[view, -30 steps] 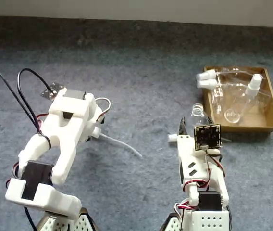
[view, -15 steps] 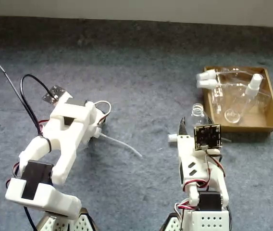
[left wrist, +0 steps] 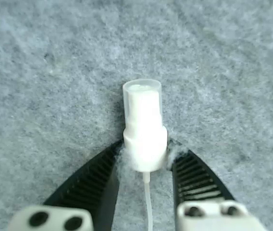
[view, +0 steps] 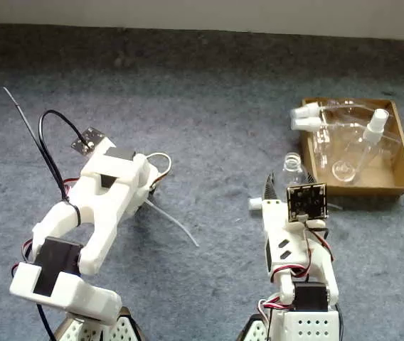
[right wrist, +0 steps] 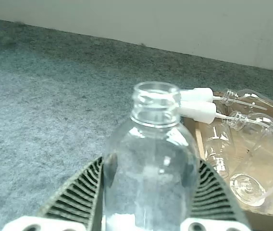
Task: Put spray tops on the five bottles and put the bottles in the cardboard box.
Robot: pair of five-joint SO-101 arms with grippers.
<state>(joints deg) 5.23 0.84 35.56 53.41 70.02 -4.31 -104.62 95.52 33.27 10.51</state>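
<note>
The left fingers (left wrist: 100, 173) clamp the white spray top (left wrist: 144, 130) at its collar, its thin tube (left wrist: 147, 202) running back between them; the right fingers (right wrist: 79, 192) clamp an upright, clear, uncapped bottle (right wrist: 151, 159).

A robotics lab or workshop, by the look: grey felt-covered surface (view: 209, 92), plain pale wall (view: 259, 13), white tabletop arms (view: 106, 195) with bare wiring.

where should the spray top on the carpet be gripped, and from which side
Grip the spray top at its wide collar, a finger on each flank, coming from the dip tube end: it lies flat, and the collar is thickest. The left end effector brackets it there.
</note>
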